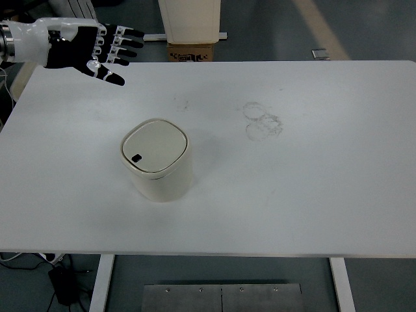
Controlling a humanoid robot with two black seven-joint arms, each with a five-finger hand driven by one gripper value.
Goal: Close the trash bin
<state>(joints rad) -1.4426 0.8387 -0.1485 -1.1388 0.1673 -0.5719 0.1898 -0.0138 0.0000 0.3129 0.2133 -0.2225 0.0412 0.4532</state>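
left hand (88, 47) at upper left of frame, fingers spread, holding nothing; trash bin (158, 160) left of centre on white table (312, 182), lid shut, well apart from hand

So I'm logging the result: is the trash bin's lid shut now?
Shut. The lid lies flat and flush on the trash bin, no gap showing. The left hand is away, fingers spread.
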